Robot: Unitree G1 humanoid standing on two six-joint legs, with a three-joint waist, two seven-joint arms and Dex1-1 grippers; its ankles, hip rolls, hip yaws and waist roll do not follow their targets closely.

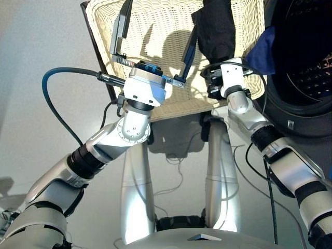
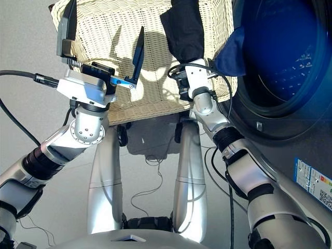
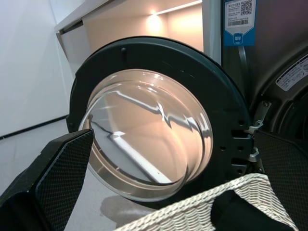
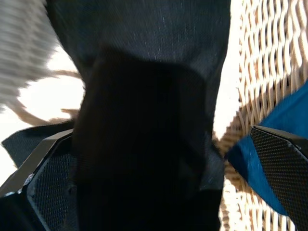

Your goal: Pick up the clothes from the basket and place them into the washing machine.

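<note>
Left eye view has the basket right in front of the robot, with the washing machine just off to its right, door swung wide open. The left tool hangs over the bare left half of the basket with its two black fingers spread well apart, nothing between them. The right tool is down at the basket's right side, on the black garment. From the right wrist view its fingers sit wide on either side of the black cloth, so they look apart, with the fabric bunched between them rather than pinched. The navy blue garment is draped over the basket's right rim, right next to the drum opening, and touches the black one's edge. Can't spot the coral-red piece anywhere. Left wrist view looks straight at the glass door, with the wicker rim and a bit of black cloth in the corner.
</note>
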